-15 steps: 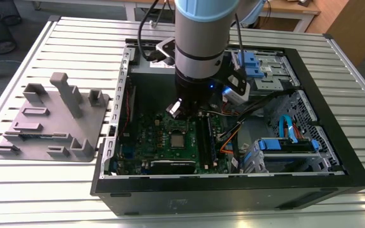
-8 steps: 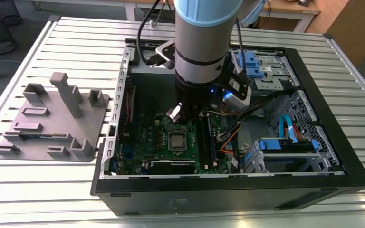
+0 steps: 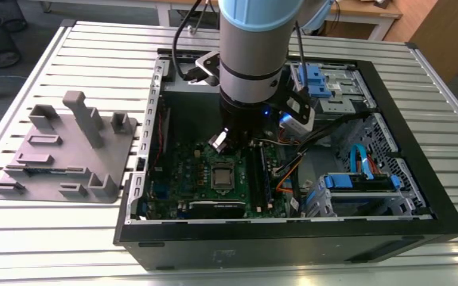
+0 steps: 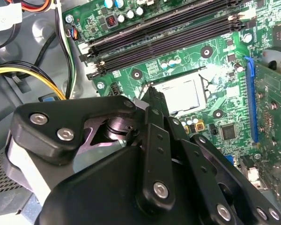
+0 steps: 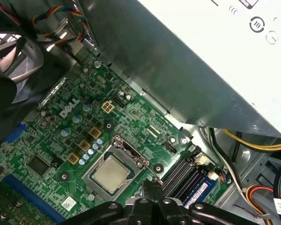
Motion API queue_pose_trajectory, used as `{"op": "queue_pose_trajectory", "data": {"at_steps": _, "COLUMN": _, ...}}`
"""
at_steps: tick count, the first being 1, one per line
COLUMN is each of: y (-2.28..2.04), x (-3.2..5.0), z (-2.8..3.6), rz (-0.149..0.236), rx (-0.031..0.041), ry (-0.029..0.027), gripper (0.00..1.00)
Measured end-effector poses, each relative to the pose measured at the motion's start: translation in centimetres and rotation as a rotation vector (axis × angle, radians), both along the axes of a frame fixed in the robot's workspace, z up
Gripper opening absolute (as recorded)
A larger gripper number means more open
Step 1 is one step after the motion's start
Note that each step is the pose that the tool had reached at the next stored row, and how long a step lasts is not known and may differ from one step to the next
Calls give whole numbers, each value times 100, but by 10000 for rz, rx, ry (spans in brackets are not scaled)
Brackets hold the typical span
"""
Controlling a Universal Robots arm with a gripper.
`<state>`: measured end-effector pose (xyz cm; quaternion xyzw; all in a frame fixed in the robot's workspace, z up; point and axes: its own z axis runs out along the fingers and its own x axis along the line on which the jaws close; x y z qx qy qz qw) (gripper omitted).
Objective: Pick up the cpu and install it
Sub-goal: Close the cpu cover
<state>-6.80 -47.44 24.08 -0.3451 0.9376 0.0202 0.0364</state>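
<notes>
Lighting: even and bright from overhead. Glare on the green circuit board (image 4: pixel 215 75) in the second wrist view; computer case (image 3: pixel 420 196) interior shadowed beneath the arm. Near black linkage softly blurred.

Grey cylindrical arm (image 3: pixel 251 53) with pale blue cap, black screw-studded end effector (image 4: pixel 152 101) linkages.

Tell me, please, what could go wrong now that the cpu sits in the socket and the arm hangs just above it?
1. The cpu lies in the socket with the frame apparently unlatched; a bump could shift it and harm the contacts.
2. The gripper hangs close over the board; a low move could scrape parts.
3. Cables run beside the arm and could snag.
</notes>
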Motion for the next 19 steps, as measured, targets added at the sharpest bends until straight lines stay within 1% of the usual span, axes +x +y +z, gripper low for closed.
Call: {"op": "queue_pose_trajectory", "data": {"at_steps": 19, "y": 6, "x": 0, "z": 0, "rz": -1, "rx": 0, "ry": 0, "gripper": 11}}
